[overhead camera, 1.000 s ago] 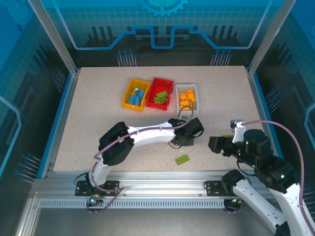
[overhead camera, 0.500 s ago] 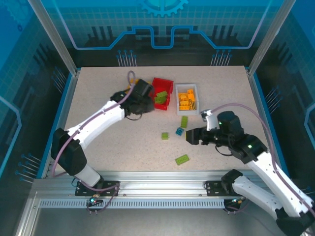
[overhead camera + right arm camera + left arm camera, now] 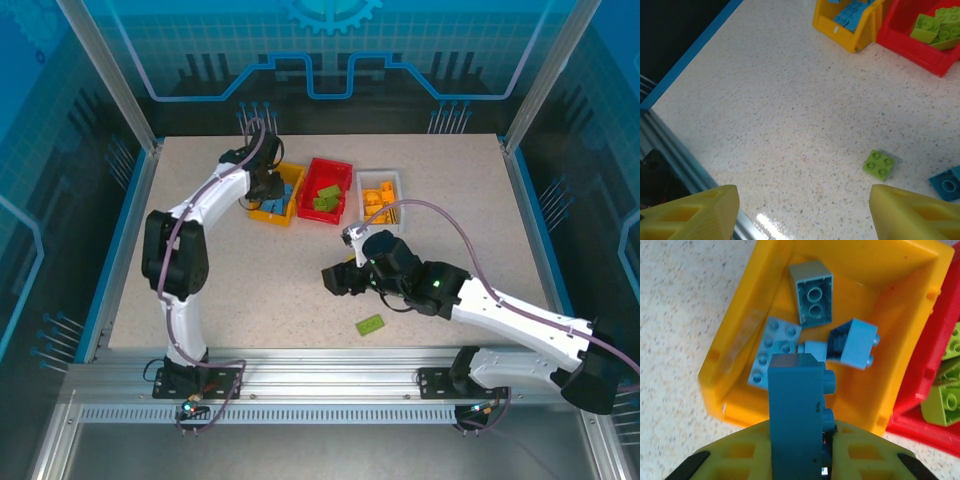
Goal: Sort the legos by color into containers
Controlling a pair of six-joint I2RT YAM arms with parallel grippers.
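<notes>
Since half a second back, the left arm has swung off the red bin's near corner and is now reaching over the yellow-orange open-top plastic bin (image 3: 272,218). The right arm has stretched leftward over the middle of the speckled tabletop (image 3: 250,290).

- The left gripper (image 3: 800,455) is clamping a dark blue studded plastic brick (image 3: 795,405) between its yellow-green fingers. The brick is standing on end with its studs pointing right, hanging over the near edge of the yellow-orange bin.
- Several light blue bricks (image 3: 774,347) are lying inside that bin, some flat, some tipped.
- The red open plastic bin (image 3: 920,52) is sitting just beside it on the right and holding lime-green bricks (image 3: 935,25).
- The white open plastic bin (image 3: 381,175) is standing next in the row and carrying yellow-orange bricks (image 3: 378,203).
- The right gripper (image 3: 802,215) is hovering above the bare table with its fingers well apart and nothing between them.
- A small lime-green square brick (image 3: 879,165) is lying loose on the table ahead of the right gripper, with a loose blue brick (image 3: 946,184) near it at the edge of the wrist view.
- A long lime-green brick (image 3: 370,324) is lying nearer the front edge, apart from the bins.
</notes>
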